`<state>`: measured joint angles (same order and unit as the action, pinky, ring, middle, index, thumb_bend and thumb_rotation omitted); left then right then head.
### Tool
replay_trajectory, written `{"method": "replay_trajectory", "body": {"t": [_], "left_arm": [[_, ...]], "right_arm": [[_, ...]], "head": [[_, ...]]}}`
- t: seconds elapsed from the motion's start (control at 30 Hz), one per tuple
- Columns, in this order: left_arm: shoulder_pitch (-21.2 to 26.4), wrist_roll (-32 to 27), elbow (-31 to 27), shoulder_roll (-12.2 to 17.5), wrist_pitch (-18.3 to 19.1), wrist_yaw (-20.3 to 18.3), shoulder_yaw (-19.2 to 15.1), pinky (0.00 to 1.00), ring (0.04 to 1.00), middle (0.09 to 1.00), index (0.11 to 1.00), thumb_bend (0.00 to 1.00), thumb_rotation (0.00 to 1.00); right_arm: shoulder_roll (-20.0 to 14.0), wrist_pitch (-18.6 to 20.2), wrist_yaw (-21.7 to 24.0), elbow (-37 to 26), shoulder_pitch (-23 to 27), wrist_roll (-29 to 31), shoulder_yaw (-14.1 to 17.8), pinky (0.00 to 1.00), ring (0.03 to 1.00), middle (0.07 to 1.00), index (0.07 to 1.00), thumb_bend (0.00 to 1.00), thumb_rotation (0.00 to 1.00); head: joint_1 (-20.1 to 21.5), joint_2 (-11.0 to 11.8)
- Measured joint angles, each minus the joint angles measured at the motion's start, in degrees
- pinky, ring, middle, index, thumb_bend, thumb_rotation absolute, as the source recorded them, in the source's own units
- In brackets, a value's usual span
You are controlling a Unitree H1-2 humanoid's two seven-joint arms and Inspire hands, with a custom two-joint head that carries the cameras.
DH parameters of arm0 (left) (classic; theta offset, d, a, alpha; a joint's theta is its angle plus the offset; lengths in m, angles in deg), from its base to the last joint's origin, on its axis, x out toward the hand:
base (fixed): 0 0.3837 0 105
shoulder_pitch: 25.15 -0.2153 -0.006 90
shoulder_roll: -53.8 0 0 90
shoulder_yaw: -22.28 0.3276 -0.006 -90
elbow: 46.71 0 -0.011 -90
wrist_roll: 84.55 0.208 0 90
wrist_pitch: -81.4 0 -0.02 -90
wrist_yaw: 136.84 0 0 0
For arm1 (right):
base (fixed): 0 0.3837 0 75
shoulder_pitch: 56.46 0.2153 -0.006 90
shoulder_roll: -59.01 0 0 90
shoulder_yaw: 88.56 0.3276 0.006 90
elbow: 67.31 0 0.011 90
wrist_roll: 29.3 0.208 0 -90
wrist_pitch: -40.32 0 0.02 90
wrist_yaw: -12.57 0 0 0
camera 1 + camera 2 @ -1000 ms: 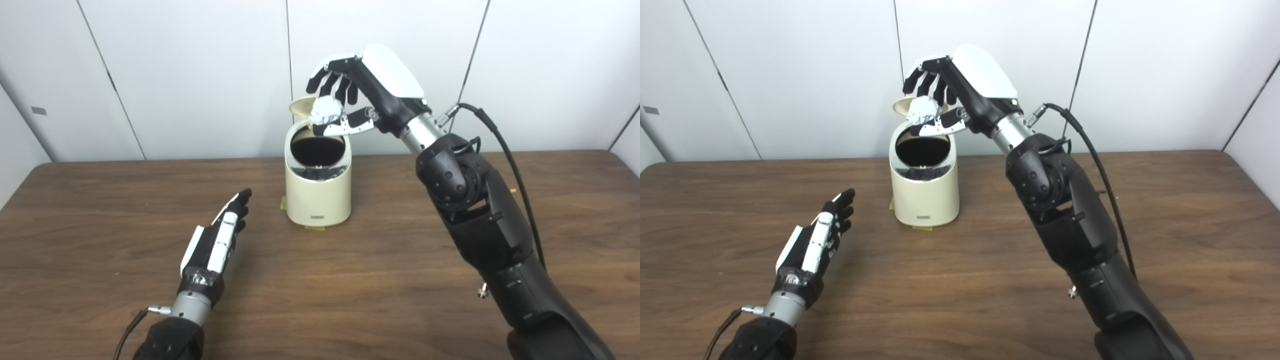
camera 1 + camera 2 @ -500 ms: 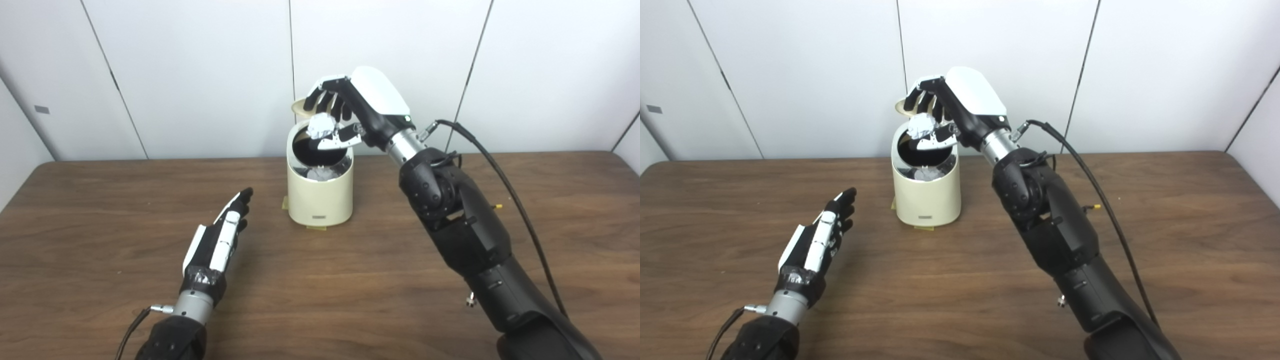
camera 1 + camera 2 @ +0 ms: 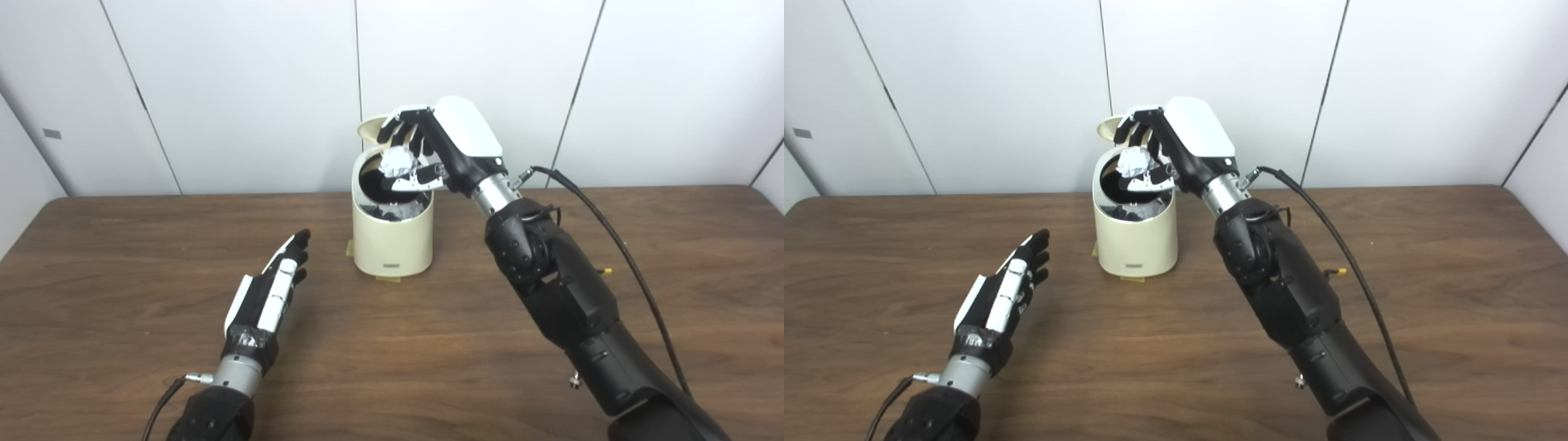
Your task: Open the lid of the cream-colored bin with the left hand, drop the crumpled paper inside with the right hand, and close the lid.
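Left hand (image 3: pixel 269 299) sits nearest, low over the desk (image 3: pixel 122 367), w/ fingers straight and apart, holding nothing, well clear of the bin (image 3: pixel 392 239). Farther back the bin stands mid-desk, lid (image 3: pixel 369 127) tipped up at the rear, mouth open. Right hand (image 3: pixel 429 147) hangs over that mouth, fingers (image 3: pixel 398 131) curled narrow round the paper ball (image 3: pixel 396 164), thumb under it. Ball is right above the opening, not yet dropped. Paper looks light, soft, crushable, so a loose pinch around its middle should do; it likely falls straight once released. Bin looks light too & could tip if knocked.
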<state>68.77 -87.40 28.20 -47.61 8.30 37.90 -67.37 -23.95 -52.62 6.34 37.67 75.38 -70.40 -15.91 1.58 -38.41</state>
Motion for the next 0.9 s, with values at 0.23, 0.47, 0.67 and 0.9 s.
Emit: {"method": "replay_trajectory", "body": {"t": [0.23, 0.47, 0.67, 0.9], "left_arm": [[0.02, -0.12, 0.00, -0.24, 0.00, 0.06, -0.28, 0.97, 0.986, 0.985, 0.962, 0.56, 0.87], [0.08, -0.91, 0.04, -0.26, -0.08, 0.01, -0.46, 0.95, 0.972, 0.978, 0.962, 0.56, 0.85], [0.33, -1.16, 0.04, -0.24, -0.09, 0.11, -0.71, 0.96, 0.979, 0.981, 0.960, 0.56, 0.86], [0.38, -1.16, 0.57, -0.24, -0.35, 0.08, -0.62, 0.96, 0.977, 0.978, 0.956, 0.57, 0.85]], "right_arm": [[-0.20, -1.11, -1.37, 1.58, -0.04, 0.02, 0.02, 0.33, 0.424, 0.525, 0.560, 0.49, 0.00], [-0.94, -0.77, -0.48, 1.72, -0.11, -1.78, -1.06, 0.60, 0.665, 0.658, 0.498, 0.52, 0.11], [-0.96, -0.74, 0.00, 1.69, -0.30, -2.57, -1.39, 0.62, 0.704, 0.708, 0.496, 0.52, 0.13], [-1.02, -0.55, 0.78, 1.65, -0.34, -3.02, -1.37, 0.60, 0.688, 0.699, 0.496, 0.52, 0.13]], "head": [[-0.26, -0.35], [-0.53, -0.18], [-0.62, -0.26], [-0.18, -0.26]]}}
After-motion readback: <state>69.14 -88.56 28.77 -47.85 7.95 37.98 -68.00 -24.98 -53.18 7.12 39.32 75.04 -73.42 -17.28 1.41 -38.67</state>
